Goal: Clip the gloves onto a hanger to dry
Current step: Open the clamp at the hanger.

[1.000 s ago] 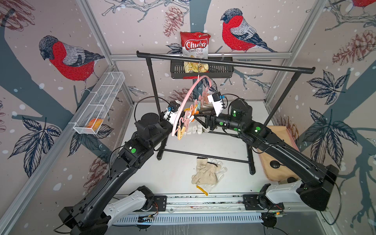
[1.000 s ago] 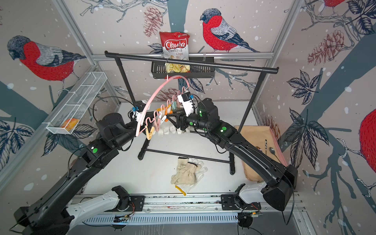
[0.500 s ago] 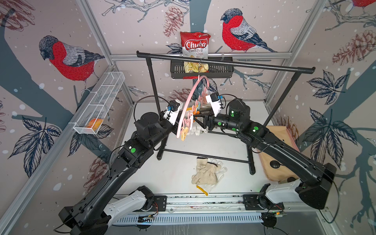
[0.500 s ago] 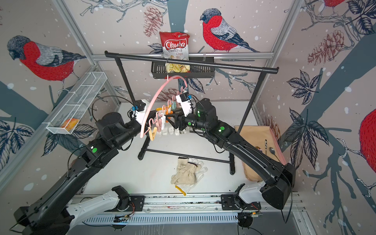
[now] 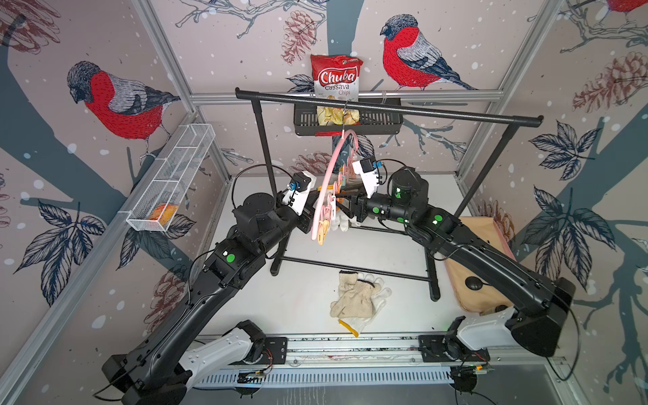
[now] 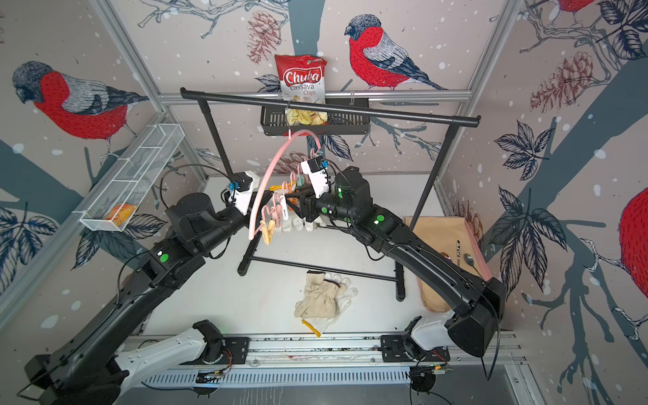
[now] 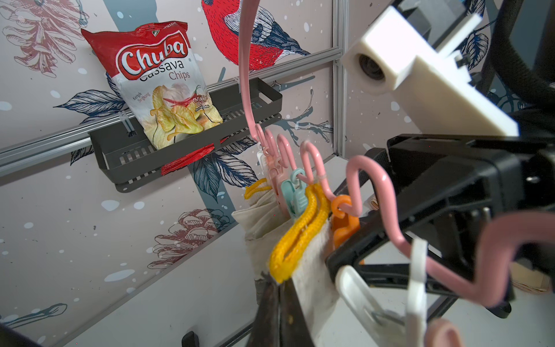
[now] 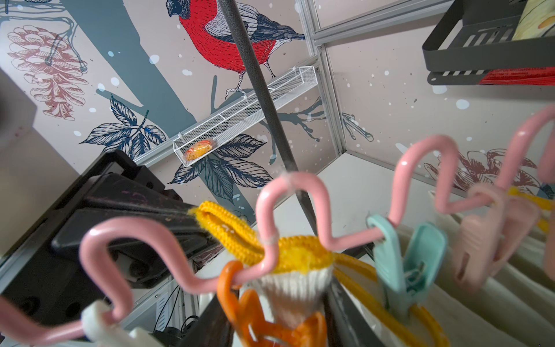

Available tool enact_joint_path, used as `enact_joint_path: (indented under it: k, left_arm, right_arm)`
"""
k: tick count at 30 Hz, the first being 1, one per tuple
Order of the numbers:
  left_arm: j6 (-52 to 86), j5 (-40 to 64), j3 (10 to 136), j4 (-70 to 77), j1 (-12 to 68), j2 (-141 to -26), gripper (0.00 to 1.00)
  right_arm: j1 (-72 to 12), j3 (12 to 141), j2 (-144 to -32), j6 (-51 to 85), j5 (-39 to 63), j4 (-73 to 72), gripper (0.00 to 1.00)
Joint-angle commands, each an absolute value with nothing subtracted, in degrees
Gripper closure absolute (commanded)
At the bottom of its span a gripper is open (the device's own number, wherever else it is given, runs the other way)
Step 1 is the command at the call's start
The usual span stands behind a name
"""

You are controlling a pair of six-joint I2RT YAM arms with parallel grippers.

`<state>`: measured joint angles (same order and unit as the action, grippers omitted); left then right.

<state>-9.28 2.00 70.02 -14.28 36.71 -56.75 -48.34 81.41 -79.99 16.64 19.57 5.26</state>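
Clipping station: glove (image 7: 312, 258) at hanger (image 8: 288, 186).
Left claw (image 7: 279, 288) pinches glove's yellow cuff tight; right claw (image 8: 274, 312), half-closed, apparently squeezes orange peg (image 8: 237, 300), cuff just beyond its tips.

In both top views the right gripper's (image 5: 349, 207) jaws show right of the hanger, tips at the pegs; close up, the orange peg (image 8: 252, 315) is blurred, cut off, grip unclear.
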Motion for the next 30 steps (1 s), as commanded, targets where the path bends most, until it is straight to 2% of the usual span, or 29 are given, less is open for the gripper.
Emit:
enact_joint_path:
  k: [1, 9, 23, 30]
  left_arm:
    - [-9.49, 3.04, 70.19, -11.8, 36.81, -56.78, 1.0]
    - [-9.75, 3.73, 67.73, -13.37, 36.77, -55.06, 1.0]
    - [-11.99, 15.63, 59.35, -18.91, 36.4, -50.3, 1.0]
    - [-12.79, 19.66, 54.45, -12.8, 33.95, -49.54, 1.0]
  right_arm:
    - [-48.42, 81.63, -79.75, 16.55, 19.34, 3.87, 0.57]
    - [-47.99, 81.81, -79.45, 16.19, 19.67, 4.6, 0.67]
    - [-47.81, 84.84, -79.96, 14.16, 21.23, 7.61, 0.72]
    - [-47.6, 85.69, -79.59, 12.58, 22.48, 9.12, 0.74]
